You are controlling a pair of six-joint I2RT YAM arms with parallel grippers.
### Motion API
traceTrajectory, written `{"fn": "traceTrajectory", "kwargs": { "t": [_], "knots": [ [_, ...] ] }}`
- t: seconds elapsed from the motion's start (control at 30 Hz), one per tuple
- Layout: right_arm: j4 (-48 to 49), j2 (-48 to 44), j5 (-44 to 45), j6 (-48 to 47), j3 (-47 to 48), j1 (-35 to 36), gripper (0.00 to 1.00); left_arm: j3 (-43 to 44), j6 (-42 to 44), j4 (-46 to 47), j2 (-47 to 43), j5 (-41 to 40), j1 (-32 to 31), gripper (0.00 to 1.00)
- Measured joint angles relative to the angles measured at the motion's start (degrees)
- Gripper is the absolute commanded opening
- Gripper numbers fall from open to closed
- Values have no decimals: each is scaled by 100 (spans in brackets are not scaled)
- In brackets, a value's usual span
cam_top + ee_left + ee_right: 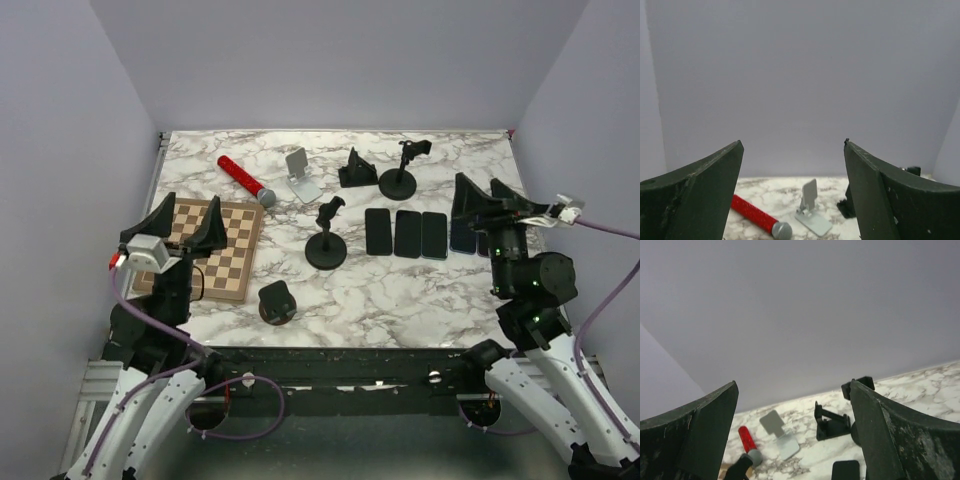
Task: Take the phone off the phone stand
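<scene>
Phones [408, 234] lie flat in a row of three just right of the round-base clamp stand [327, 243], and none of them sits in any holder that shows. Their long axes run from the near table edge toward the far wall, side by side. Two more dark slabs end that row, farther right of the round-base clamp stand, and are partly covered by the right gripper [478, 186]. I cannot tell whether either is a phone propped on something.

The other holders stand bare. A grey folding stand [300, 172] and a black wedge stand [357, 170] are beyond the round-base clamp stand, a second clamp stand [400, 172] is beyond and right of it, and a small black mount [277, 302] is nearer and left of it.

The right gripper hangs above the row's right end, its fingers spread wide with nothing between them. The left gripper [190, 205], likewise spread and empty, hovers over the chessboard [225, 262], well left of the round-base clamp stand. The right arm is plainly nearer the phones, so I judge any pick falls to it, closing across a phone's short width.
</scene>
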Motion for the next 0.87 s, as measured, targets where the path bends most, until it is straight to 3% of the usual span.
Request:
{"fn": "traceTrajectory", "kwargs": {
  "t": [0.33, 0.87],
  "knots": [
    [-101, -846, 299, -474, 713, 0, 100, -503, 704, 1349, -1139, -306, 42, 92],
    [-177, -1049, 863, -942, 935, 0, 100, -695, 1222, 1779, -1460, -350, 81, 95]
  ]
}}
